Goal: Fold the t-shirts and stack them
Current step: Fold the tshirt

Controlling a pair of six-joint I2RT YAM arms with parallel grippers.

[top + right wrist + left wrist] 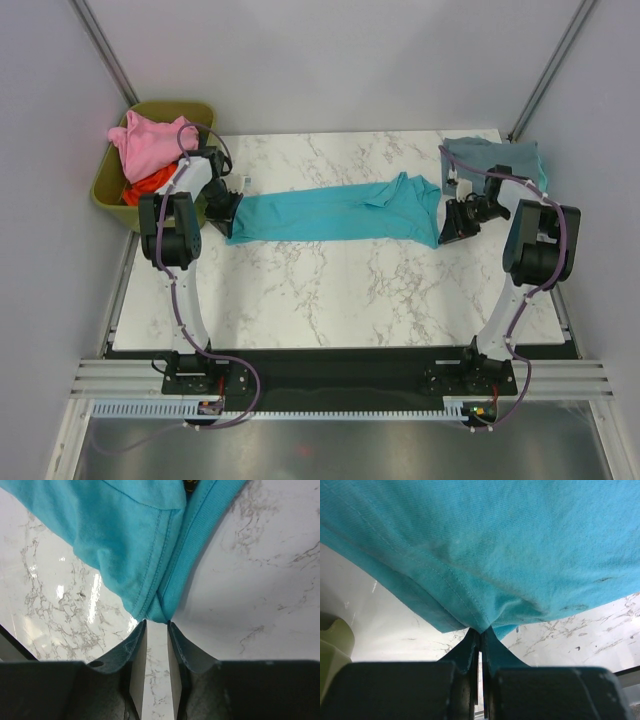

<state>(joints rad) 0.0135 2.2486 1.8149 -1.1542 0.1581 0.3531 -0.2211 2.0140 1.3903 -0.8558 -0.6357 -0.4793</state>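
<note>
The left gripper [480, 631] clamped one end of the teal t-shirt [330, 212] and the right gripper [156, 622] was opening at the other, the cloth spanning the marble table [340, 290]. Farther back lay the grey-blue t-shirt [490, 155]; the pink t-shirt [150, 145] and orange-red t-shirt [150, 184] sat in the olive bin [108, 188].

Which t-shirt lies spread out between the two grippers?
The teal t-shirt, spread flat mid-table; pink and orange-red sit in the bin, grey-blue lies far right.

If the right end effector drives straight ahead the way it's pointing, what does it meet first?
The teal t-shirt: its bunched, stitched edge sits right at the tips of the right end effector. It isn't pinched there.
</note>
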